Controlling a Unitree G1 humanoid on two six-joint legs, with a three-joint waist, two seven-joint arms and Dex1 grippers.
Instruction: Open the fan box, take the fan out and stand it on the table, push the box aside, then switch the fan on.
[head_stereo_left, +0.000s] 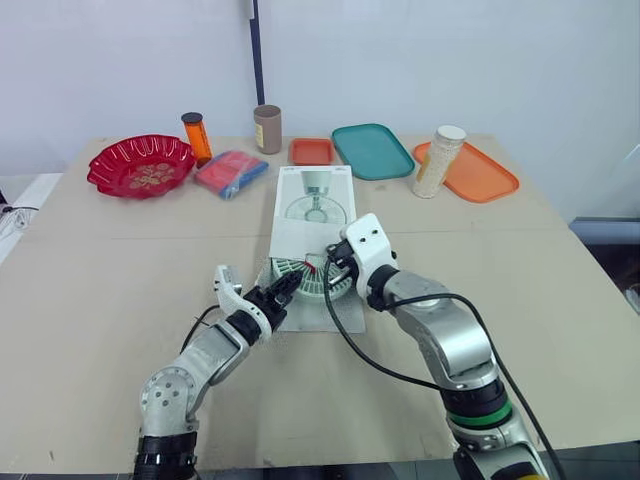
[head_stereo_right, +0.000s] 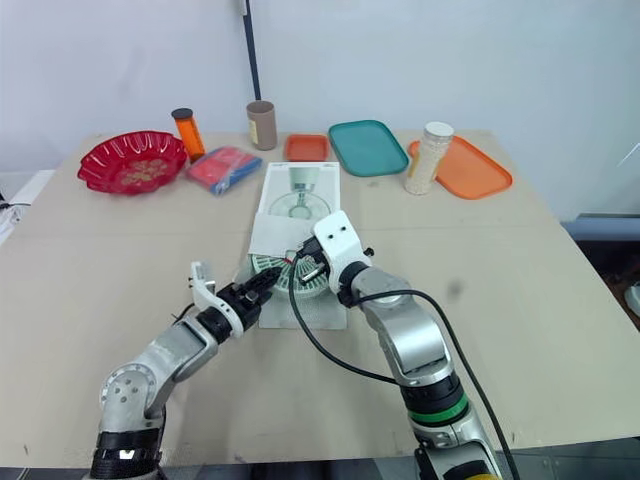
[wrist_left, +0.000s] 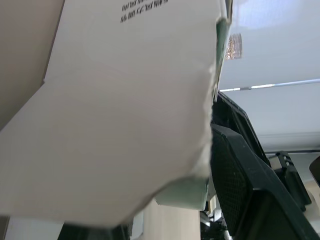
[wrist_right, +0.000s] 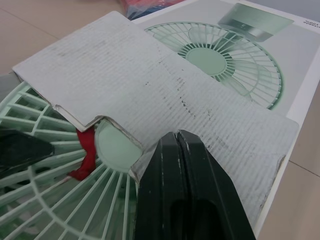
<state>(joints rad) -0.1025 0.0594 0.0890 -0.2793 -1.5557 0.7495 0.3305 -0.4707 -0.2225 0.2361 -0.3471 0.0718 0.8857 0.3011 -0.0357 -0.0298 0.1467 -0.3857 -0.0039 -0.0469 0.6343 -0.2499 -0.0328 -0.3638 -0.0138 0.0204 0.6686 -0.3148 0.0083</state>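
Right claw (wrist_right: 178, 137) pinched shut, tips down on the opened cardboard flap (wrist_right: 150, 85) at the near end of the fan box (head_stereo_left: 312, 200). Left claw (head_stereo_left: 283, 291) at that box's near left corner, up against a white flap; wide or narrow, cannot tell. At the box's open near end, partly under the flap, the pale green fan (head_stereo_left: 305, 278), grille up, a red strip (wrist_right: 84, 155) by its hub. Box itself flat on the table (head_stereo_left: 100, 280), lengthwise away from the robot, fan picture on top. Just beyond the box, a small orange tray (head_stereo_left: 311, 151) and a teal tray (head_stereo_left: 372, 151). Beyond and to its left, a brown cup (head_stereo_left: 267, 129), a blue-and-red packet (head_stereo_left: 231, 173), an orange bottle (head_stereo_left: 197, 138) and a red bowl (head_stereo_left: 140, 165). Beyond and to its right, a white-capped jar (head_stereo_left: 438, 161) at the edge of a long orange tray (head_stereo_left: 485, 178).
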